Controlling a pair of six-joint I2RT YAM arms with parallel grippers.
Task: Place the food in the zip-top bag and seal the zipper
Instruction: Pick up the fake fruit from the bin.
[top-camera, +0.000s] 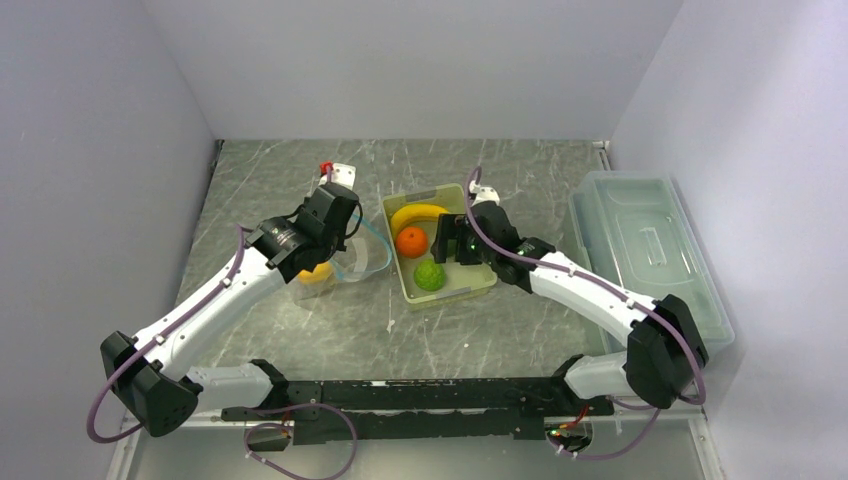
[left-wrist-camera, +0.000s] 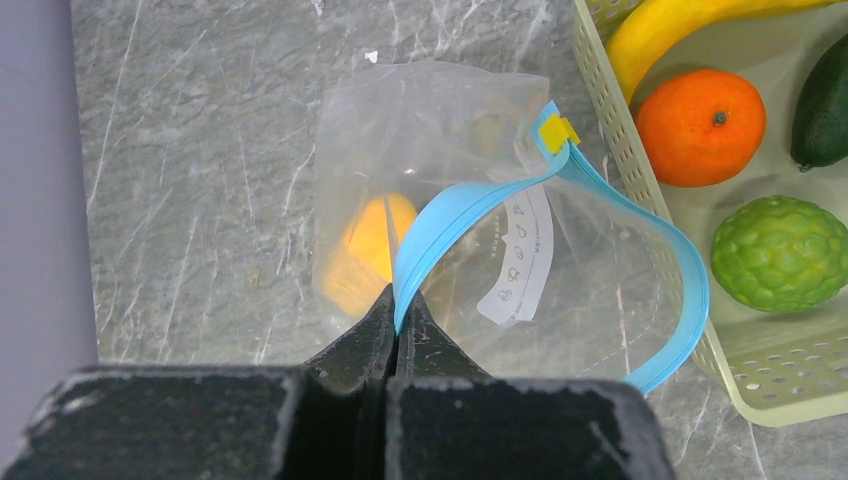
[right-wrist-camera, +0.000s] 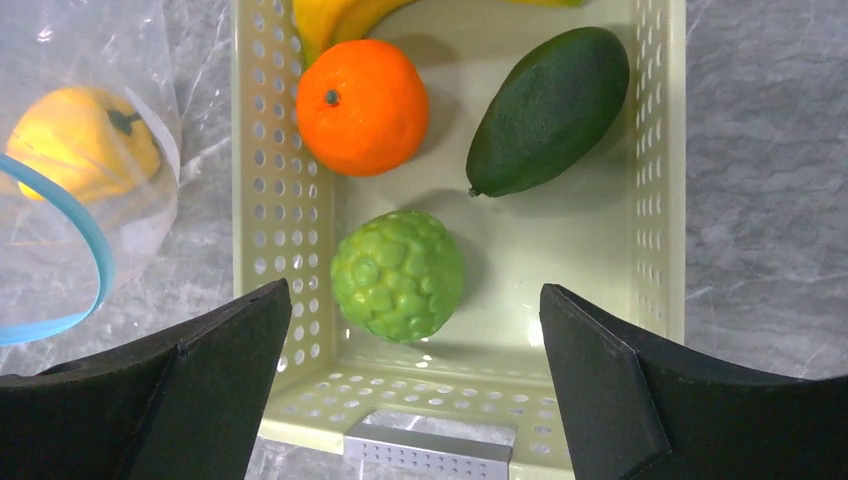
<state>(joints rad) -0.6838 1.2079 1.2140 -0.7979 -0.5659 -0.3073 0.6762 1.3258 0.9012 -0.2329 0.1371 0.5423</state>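
The clear zip-top bag (left-wrist-camera: 440, 180) lies left of the basket with its light-blue zipper (left-wrist-camera: 470, 200) gaping open and a yellow slider at its far end. A yellow-orange pepper (left-wrist-camera: 370, 250) lies inside it. My left gripper (left-wrist-camera: 398, 300) is shut on the zipper strip's near side. In the pale green basket (right-wrist-camera: 255, 200) lie a banana (top-camera: 418, 212), an orange round fruit (right-wrist-camera: 362, 106), a bumpy green ball (right-wrist-camera: 398, 275) and a dark green avocado (right-wrist-camera: 550, 110). My right gripper (right-wrist-camera: 415, 340) is open and empty over the basket's near end, the green ball between its fingers' line.
A large clear lidded box (top-camera: 650, 255) stands at the right edge of the marbled table (top-camera: 480, 330). Grey walls close in the left, back and right. The bag (top-camera: 345, 262) lies close against the basket's left wall.
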